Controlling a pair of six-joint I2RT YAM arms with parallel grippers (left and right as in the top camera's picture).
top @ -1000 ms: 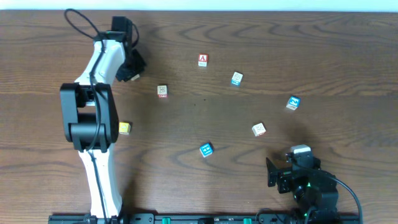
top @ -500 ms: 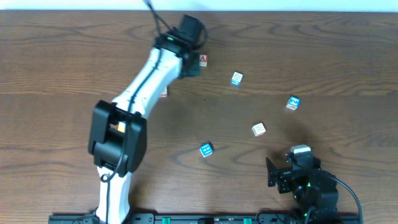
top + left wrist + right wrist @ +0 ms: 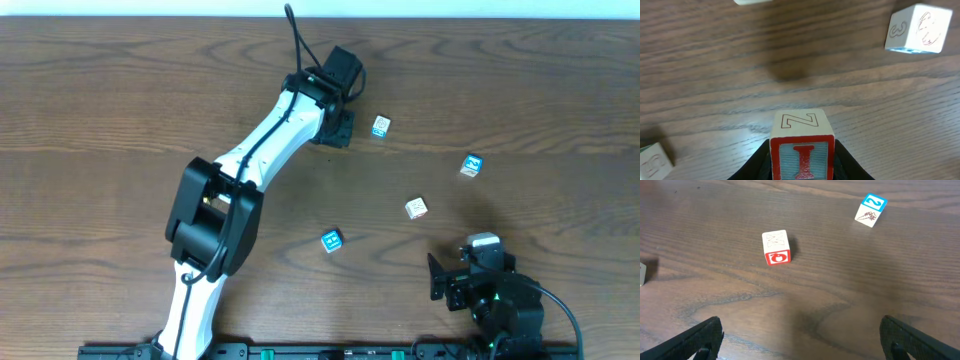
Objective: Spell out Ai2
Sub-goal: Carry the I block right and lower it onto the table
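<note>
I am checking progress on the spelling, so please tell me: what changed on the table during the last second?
The left arm swung right along the far side; the left gripper, holding the I block, now sits beside the pale-blue block. The arm now hides the A block. The right gripper stayed open and parked; the 2 block, the red-faced block and the blue block did not move.
</note>
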